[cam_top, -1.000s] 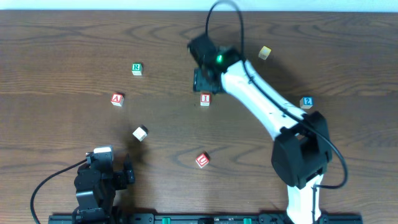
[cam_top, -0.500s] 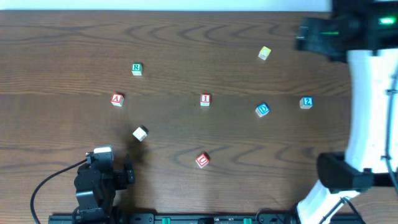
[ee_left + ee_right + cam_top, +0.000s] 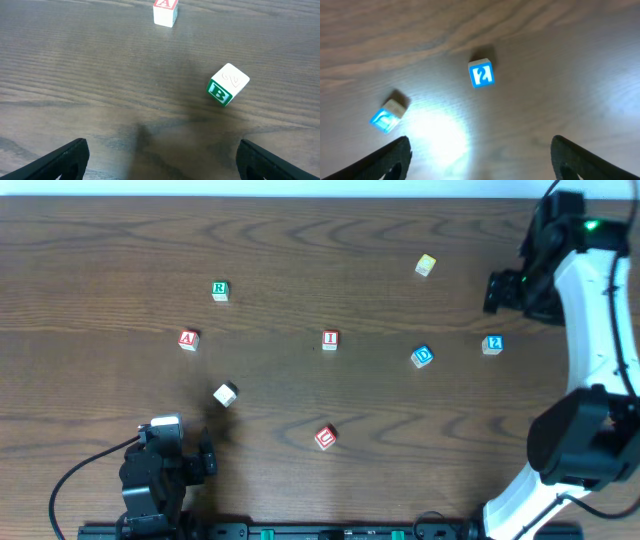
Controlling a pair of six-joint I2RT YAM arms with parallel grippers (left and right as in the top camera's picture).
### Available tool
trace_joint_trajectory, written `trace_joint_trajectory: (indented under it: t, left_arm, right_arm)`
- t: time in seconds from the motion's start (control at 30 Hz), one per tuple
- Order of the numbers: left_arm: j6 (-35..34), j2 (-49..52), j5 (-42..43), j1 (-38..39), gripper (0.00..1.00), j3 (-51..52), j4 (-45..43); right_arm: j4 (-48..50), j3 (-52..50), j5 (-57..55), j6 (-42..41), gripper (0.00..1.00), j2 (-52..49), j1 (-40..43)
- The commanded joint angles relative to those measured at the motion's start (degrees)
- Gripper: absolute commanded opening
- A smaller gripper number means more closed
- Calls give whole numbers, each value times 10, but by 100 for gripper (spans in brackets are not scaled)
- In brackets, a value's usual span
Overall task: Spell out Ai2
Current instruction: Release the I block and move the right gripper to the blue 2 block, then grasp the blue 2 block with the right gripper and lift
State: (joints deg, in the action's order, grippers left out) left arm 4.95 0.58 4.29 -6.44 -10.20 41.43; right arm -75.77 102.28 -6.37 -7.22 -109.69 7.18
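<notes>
1. Left gripper (image 3: 162, 150): jaws spread wide, nothing between them. It sits at the near-left of the table (image 3: 300, 240), with a green "B" cube (image 3: 227, 85) just ahead to its right.
2. Red "A" cube (image 3: 188, 339): left of centre, standing alone.
3. Red "I" cube (image 3: 330, 339): mid-table, level with the "A", well apart from it.
4. Blue "D" cube (image 3: 422, 356): between "I" and "2", slightly nearer the robot.
5. Blue "2" cube (image 3: 492, 344): far right, in the same row.
6. Right gripper (image 3: 481, 145): released and empty, above the table near the "2".
</notes>
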Motion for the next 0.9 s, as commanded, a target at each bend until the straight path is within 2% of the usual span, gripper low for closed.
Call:
trace_joint_trajectory:
  t: [0.0, 0.2, 0.4, 0.57, 0.87]
  left_arm:
    - [7, -3, -2, -3, 96, 9, 7]
    - [7, -3, -2, -3, 95, 9, 7]
    - [7, -3, -2, -3, 95, 9, 7]
    - [7, -3, -2, -3, 95, 9, 7]
    - [7, -3, -2, -3, 95, 9, 7]
  right_arm:
    - [38, -62, -1, 42, 87, 2, 4]
    - [140, -154, -9, 52, 86, 2, 11]
    - [228, -217, -5, 71, 98, 2, 17]
    - [283, -249, -3, 77, 98, -3, 21]
    - [325, -253, 21, 91, 98, -30, 30]
